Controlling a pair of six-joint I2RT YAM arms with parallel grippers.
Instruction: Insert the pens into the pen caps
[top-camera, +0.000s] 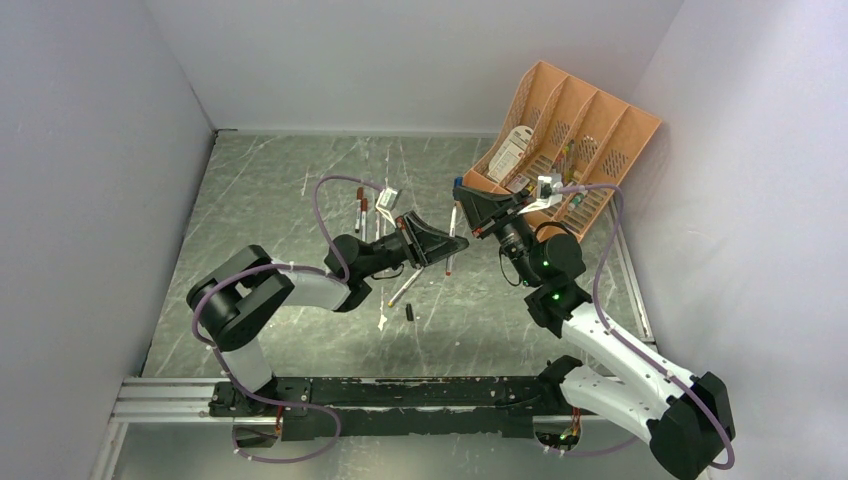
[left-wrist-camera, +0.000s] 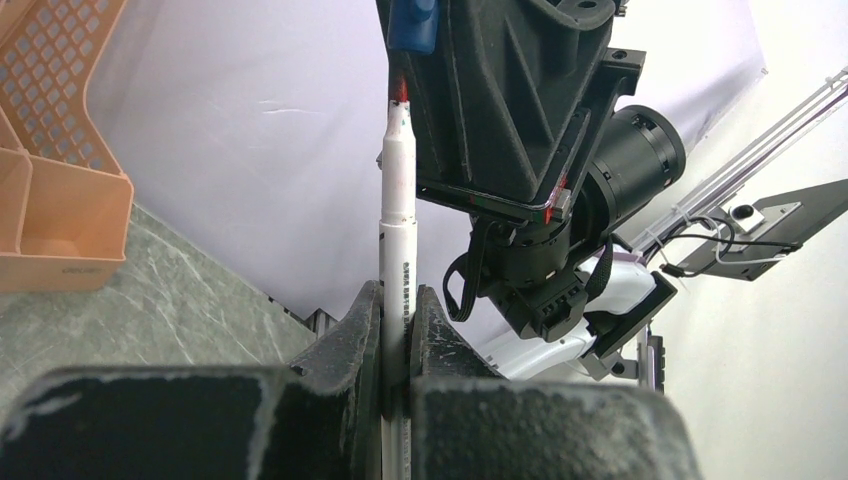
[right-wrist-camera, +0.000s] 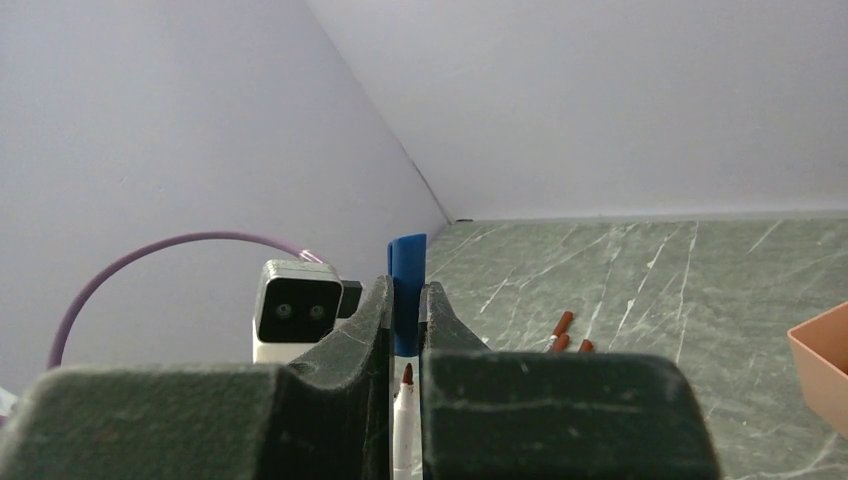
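Left wrist view: red-tipped pen (left-wrist-camera: 398, 200) poised beneath blue cap (left-wrist-camera: 412, 22)

Clamped tight on the white barrel, the left gripper (left-wrist-camera: 397, 300) stands the pen upright, its red tip just short of the cap. The right gripper (right-wrist-camera: 407, 300) is pinched together on the blue cap, holding it right above the tip. They look nearly in line, not yet joined. The push likely wants to run straight along the barrel, slowly, with any sideways offset checked in both wrist views first; a slanted entry could make the pen slide in the grip. Loose pens (top-camera: 405, 288) lie on the bench (top-camera: 280, 190)
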